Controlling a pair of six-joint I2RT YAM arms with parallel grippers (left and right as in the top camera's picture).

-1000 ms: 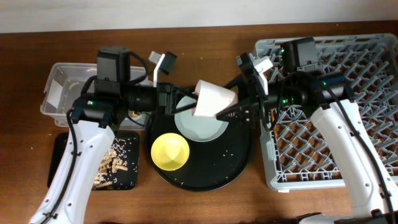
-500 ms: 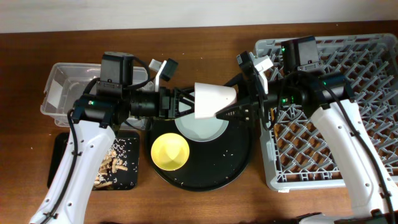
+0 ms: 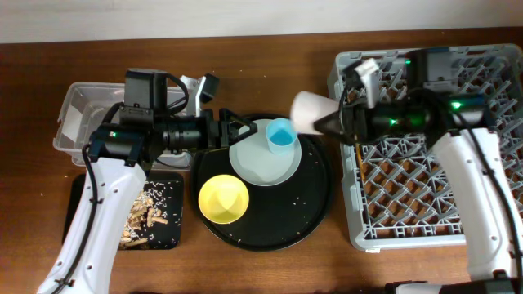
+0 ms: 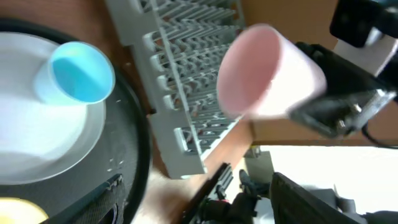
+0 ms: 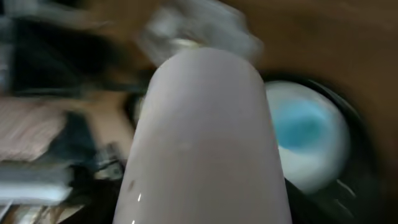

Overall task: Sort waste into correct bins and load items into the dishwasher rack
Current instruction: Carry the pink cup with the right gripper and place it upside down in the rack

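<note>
The small pink cup (image 3: 309, 110) lies on its side in the air, my right gripper (image 3: 333, 121) shut on it beside the left edge of the grey dishwasher rack (image 3: 433, 175). In the right wrist view the pink cup (image 5: 205, 137) fills the frame and hides the fingers. The small blue cup (image 3: 280, 135) stands upright on the pale plate (image 3: 261, 167). My left gripper (image 3: 239, 131) hangs open just left of the blue cup, holding nothing. From the left wrist, the blue cup (image 4: 78, 71), the pink cup (image 4: 267, 71) and the rack (image 4: 186, 81) all show.
The plate and a yellow bowl (image 3: 223, 198) sit on a large round black tray (image 3: 315, 204). A clear tub (image 3: 86, 110) stands at the far left, and below it a shallow black tray (image 3: 159, 214) holds brown food scraps with white grains.
My left gripper has opened, and the blue cup now stands on the plate. My right gripper has carried the pink cup right, towards the rack.
</note>
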